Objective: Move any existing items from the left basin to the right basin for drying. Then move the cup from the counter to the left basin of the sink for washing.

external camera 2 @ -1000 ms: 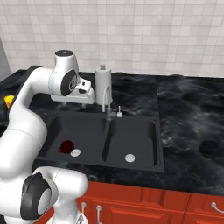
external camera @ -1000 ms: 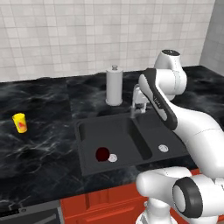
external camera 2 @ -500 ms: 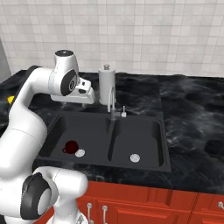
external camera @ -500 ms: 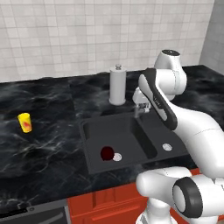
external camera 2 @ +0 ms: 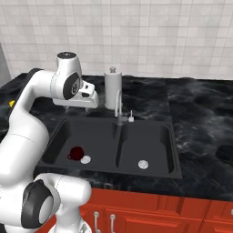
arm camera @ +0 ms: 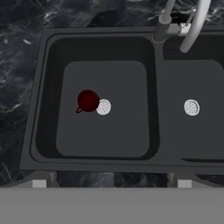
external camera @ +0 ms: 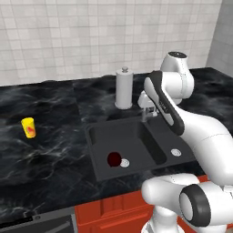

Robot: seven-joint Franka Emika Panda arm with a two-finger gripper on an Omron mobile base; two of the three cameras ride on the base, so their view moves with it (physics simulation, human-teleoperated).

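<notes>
Gripper point(external camera 2: 93, 101): jaws spread wide, holding nothing; hangs high above the sink point(arm camera: 31, 144), over the front of the left basin point(arm camera: 105, 135).
Maroon mug point(arm camera: 88, 100): sits on the left basin floor, touching or just beside the silver drain disc point(arm camera: 104, 107); round, with no long axis to align to.
Direction: mug lies below the gripper and toward the basin's back; judged to need a descent.
Right basin point(arm camera: 192, 140): holds only its drain.
Yellow cup point(external camera: 28, 127): upright on the counter point(external camera: 54, 150), well left of the sink.
</notes>
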